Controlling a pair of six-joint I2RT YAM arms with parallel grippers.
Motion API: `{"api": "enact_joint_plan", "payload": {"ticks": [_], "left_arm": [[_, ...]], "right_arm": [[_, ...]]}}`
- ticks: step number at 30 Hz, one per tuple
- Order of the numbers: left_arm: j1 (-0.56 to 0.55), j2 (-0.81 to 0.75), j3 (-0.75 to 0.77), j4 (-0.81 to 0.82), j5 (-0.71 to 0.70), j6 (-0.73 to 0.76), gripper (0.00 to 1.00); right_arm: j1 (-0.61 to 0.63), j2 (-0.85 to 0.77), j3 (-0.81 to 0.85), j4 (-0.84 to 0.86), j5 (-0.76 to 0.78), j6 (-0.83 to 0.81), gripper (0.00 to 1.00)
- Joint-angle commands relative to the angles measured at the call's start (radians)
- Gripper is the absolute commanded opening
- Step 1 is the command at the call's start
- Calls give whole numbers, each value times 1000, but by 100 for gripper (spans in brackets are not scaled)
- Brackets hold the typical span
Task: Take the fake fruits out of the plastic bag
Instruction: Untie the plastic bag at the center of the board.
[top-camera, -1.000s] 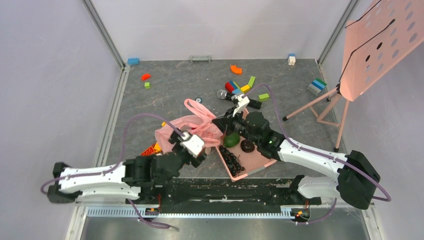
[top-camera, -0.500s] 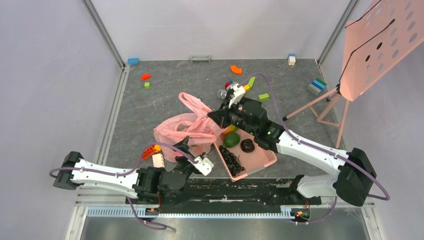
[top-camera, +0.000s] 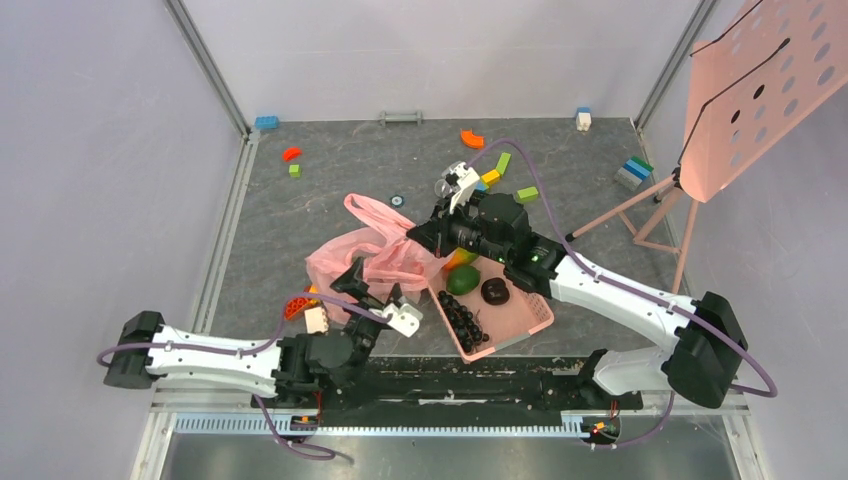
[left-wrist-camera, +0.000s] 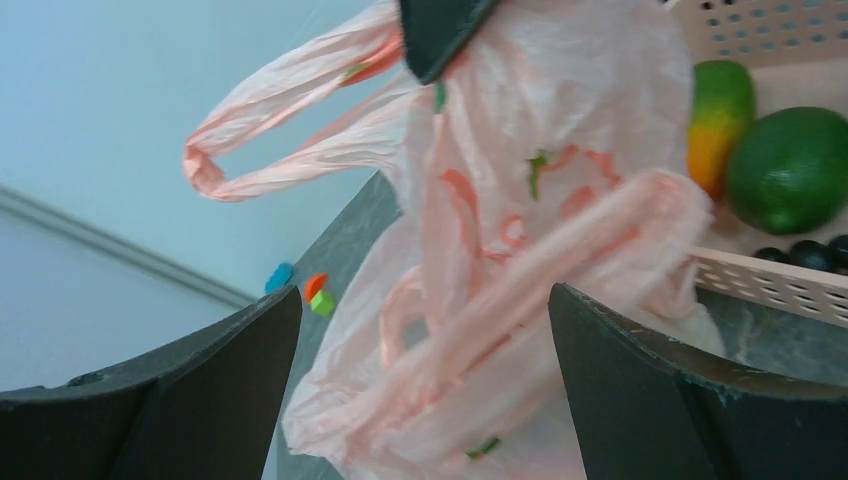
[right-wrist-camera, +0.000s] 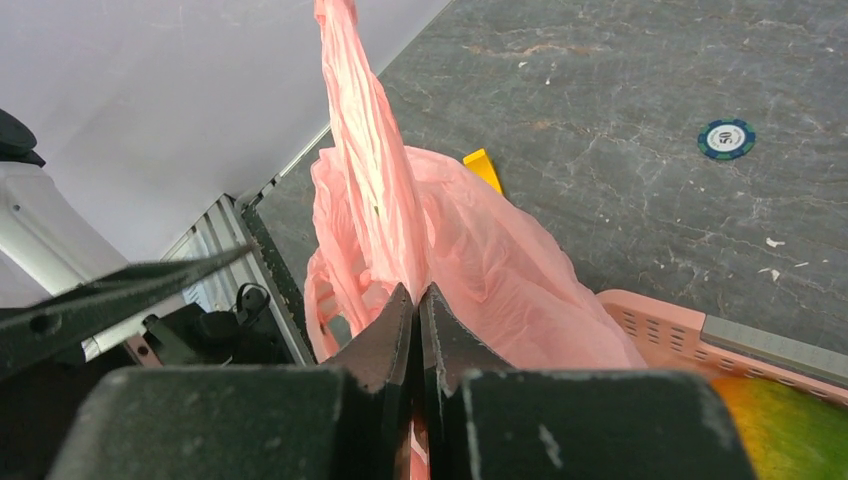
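Nearest, the left gripper (left-wrist-camera: 425, 400) hangs with jaws spread wide and empty, facing the pink plastic bag (top-camera: 362, 258), which slumps on the grey table (top-camera: 330, 190) just beside the pink basket (top-camera: 520, 322). Beyond, the right gripper (right-wrist-camera: 418, 300) pinches a lifted fold of the bag tight. Toy blocks (top-camera: 490, 170) lie scattered farther back.

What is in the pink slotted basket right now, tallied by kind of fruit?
In the pink basket:
mango: 1
green round fruit: 1
dark round fruit: 1
bunch of black grapes: 1
Total: 4
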Motion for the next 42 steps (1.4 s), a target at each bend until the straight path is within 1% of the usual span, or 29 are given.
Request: {"api": "enact_joint_plan", "payload": {"ticks": [1,6,8,12,14,16,19,22,26,30,33,37,39,40,42], "left_arm": [[80,28,26,135,32,86,100],[93,119,59,61,65,46,100],[92,133,65,30,74,27,100],[66,66,119,-179,168,-110,100],[65,6,159,-300,246,-185,100],[64,-41,190,-409,300,-224,100],[64,-40,240,-548,335,-269,100],[65,-2,257,-615,352,-281,100],[64,38,259,-639,381,-290,100],[65,24,253,-640,405,-295,100],[64,19,242,-614,326,-273,100],[66,25,215,-502,185,-200,99],[70,29,192,-414,136,-154,91],[72,34,185,-384,117,-137,89],[80,51,179,-350,110,-123,88]], "right_arm": [[-4,-28,37,-4,-31,6,2],[-4,-42,56,-31,-30,-10,3],[-3,-41,72,-42,-27,-20,3],[-5,-22,118,-85,1,-49,3],[-6,-8,135,-103,12,-62,4],[-8,-1,145,-111,14,-69,4],[-10,7,150,-111,11,-73,4],[-10,9,152,-111,9,-75,4],[-13,9,150,-113,0,-80,5],[-15,9,146,-117,-3,-84,5],[-15,11,143,-115,-7,-83,5],[-15,14,137,-106,-25,-79,5],[-14,17,136,-104,-33,-77,5],[-15,14,136,-104,-36,-77,5],[-14,9,133,-103,-38,-75,5]]}}
